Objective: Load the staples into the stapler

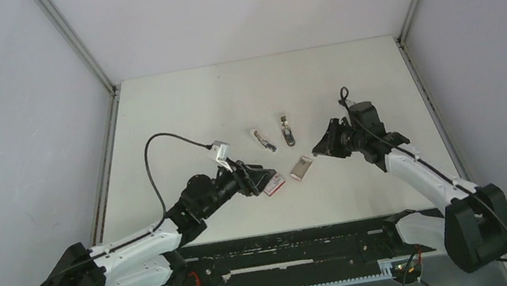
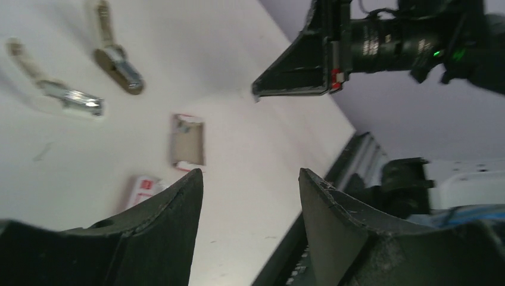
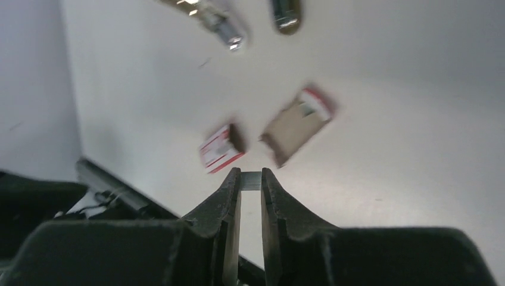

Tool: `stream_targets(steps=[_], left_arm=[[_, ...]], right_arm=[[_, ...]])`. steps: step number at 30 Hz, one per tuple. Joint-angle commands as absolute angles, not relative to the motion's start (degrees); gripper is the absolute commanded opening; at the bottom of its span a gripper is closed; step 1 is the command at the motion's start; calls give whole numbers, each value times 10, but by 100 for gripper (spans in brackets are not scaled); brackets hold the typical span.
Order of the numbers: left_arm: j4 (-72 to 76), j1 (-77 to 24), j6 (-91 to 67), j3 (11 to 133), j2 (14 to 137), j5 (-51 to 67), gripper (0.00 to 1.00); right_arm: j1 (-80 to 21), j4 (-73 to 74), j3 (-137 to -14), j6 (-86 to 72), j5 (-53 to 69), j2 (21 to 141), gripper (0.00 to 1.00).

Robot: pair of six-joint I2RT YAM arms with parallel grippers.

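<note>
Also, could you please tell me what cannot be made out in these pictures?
Right wrist view: stapler parts, blurred and cut off by the top edge.
Left wrist view: red-and-white box, partly hidden behind the left gripper's finger.
Top view: grey strip in the right gripper, too small.

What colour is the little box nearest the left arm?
The box is white with red print, clearest in the right wrist view.

Bright even light, soft shadows; wrist views blurred, overhead view sharp
</note>
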State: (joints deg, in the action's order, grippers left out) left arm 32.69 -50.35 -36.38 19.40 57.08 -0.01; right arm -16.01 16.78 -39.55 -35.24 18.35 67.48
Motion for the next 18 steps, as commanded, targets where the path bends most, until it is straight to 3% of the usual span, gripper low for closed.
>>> stream_targets(steps=[1,13,18], left_arm=[[446,-516,-461,254,591,73,65],[510,-516,-570,259,603,139,65],[524,-516,-588,255,600,141,58]], right_arm=[[-191,59,-378,-417,298,605,15],[-286,-114,-375,-505,373,548,16],[-300,-165,-375,-521,400,545,17]])
